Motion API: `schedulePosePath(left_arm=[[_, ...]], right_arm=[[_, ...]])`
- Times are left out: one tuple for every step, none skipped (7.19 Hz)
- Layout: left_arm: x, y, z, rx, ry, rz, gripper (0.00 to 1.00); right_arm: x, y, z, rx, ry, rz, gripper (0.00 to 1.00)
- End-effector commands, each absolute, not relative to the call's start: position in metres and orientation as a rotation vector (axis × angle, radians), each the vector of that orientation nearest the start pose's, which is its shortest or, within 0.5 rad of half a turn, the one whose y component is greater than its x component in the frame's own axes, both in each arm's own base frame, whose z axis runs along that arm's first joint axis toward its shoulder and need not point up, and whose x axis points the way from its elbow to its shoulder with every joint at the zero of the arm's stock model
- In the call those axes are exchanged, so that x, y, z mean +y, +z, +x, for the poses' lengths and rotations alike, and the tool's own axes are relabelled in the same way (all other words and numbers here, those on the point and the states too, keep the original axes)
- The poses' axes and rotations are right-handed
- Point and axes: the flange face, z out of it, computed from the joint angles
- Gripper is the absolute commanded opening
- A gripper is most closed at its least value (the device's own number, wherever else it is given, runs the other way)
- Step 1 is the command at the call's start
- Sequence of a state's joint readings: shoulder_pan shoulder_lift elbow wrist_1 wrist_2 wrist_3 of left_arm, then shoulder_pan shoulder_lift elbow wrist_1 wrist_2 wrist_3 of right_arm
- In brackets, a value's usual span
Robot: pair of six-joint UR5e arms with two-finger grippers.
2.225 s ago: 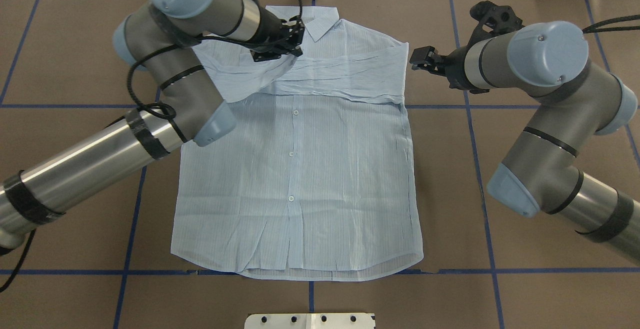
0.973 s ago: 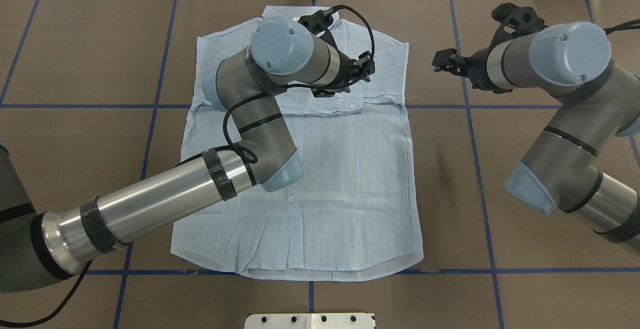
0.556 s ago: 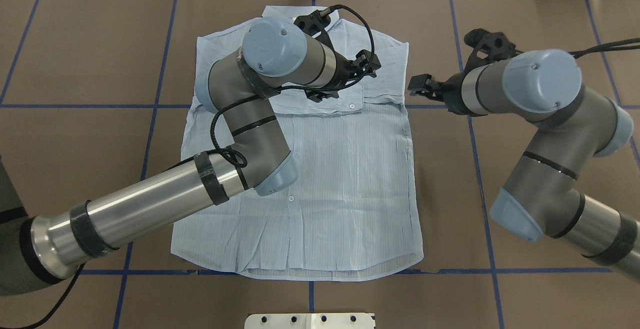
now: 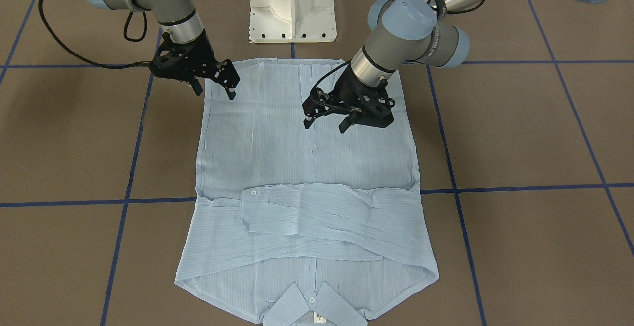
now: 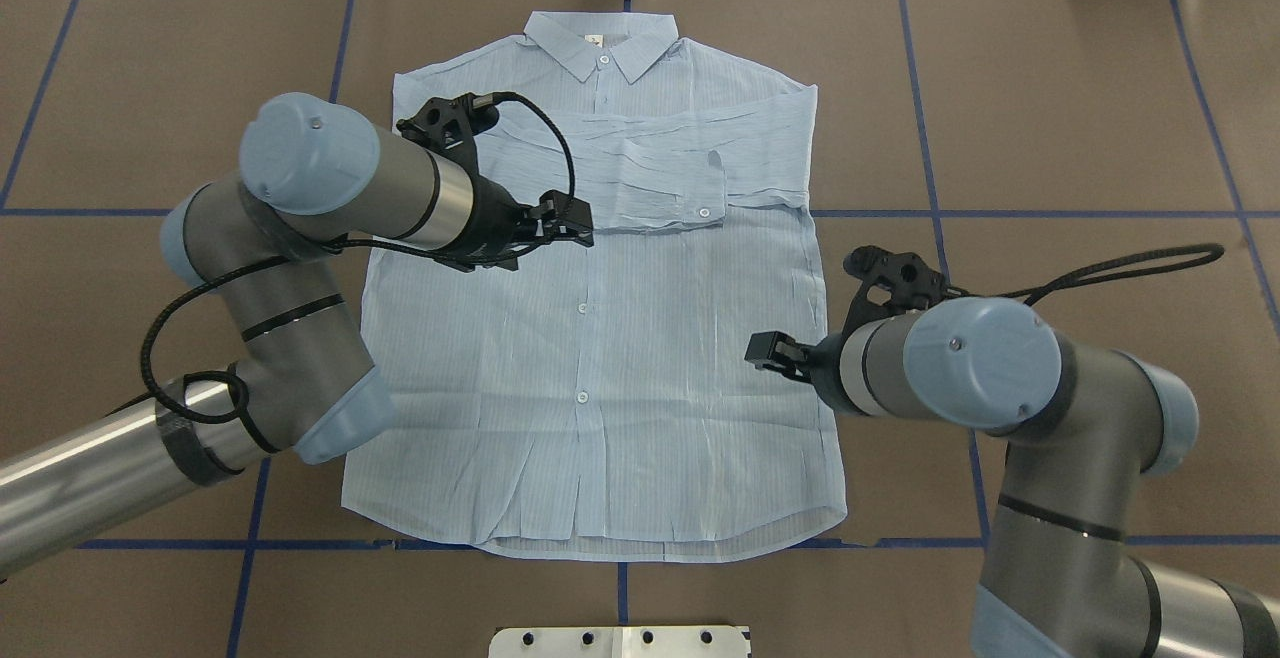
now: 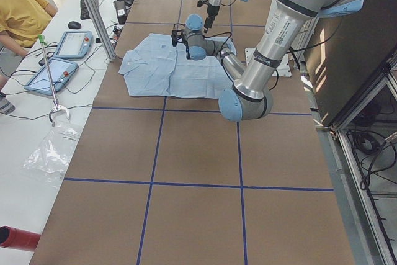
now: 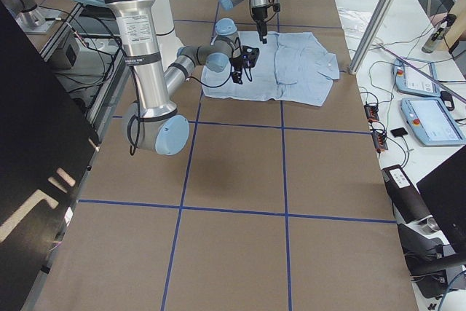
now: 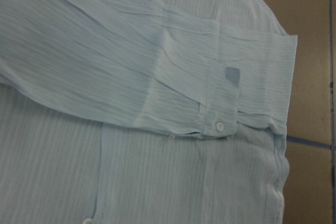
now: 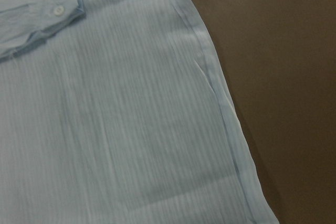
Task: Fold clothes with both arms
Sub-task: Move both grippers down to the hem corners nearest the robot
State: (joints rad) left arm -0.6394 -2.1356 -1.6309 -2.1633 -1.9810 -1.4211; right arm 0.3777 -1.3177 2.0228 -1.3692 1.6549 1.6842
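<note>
The clothes are one light blue striped shirt (image 5: 650, 338) lying flat and buttoned on the brown table, with its collar (image 5: 605, 43) at the far end. Both sleeves are folded across the chest, and the top cuff (image 5: 690, 203) with its white button lies right of the placket. My left gripper (image 5: 578, 223) hovers open over the shirt's left chest, just below the folded sleeve, holding nothing. My right gripper (image 5: 762, 350) is open and empty over the shirt's right side edge, about midway down. In the front-facing view both the left gripper (image 4: 326, 122) and the right gripper (image 4: 214, 88) show spread fingers.
The white pedestal base (image 4: 292, 9) stands at the robot's edge of the table. Blue tape lines (image 5: 960, 211) grid the brown surface. A person in a yellow top (image 6: 18, 10) and tablets (image 6: 71, 44) are beyond the far end, past a metal post (image 6: 93, 10).
My left gripper let go of the sleeve it carried across the chest and drew back toward the left. My right arm swung nearer, from the shirt's shoulder down to its side edge.
</note>
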Motion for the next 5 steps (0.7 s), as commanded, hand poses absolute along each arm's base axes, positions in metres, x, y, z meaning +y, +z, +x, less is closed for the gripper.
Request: schedulePosePath(left_arm=[[-0.473, 0.277, 0.456, 1.185, -0.13, 0.156, 0.99], [-0.469, 0.297, 0.45, 1.184, -0.127, 0.16, 0.99], [-0.468, 0.299, 0.449, 1.185, -0.131, 0.163, 0.99], [-0.47, 0.303, 0.451, 1.176, -0.144, 0.162, 0.99], [-0.47, 0.303, 0.45, 1.173, -0.148, 0.168, 0.99]], right_arm=[[-0.267, 0.335, -0.478, -0.836, 0.439, 0.008, 0.99], [-0.258, 0.34, -0.482, -0.826, 0.437, 0.015, 0.99], [-0.247, 0.344, -0.486, -0.818, 0.456, -0.008, 0.99], [-0.239, 0.353, -0.487, -0.801, 0.459, -0.006, 0.98], [-0.237, 0.354, -0.488, -0.798, 0.463, -0.005, 0.95]])
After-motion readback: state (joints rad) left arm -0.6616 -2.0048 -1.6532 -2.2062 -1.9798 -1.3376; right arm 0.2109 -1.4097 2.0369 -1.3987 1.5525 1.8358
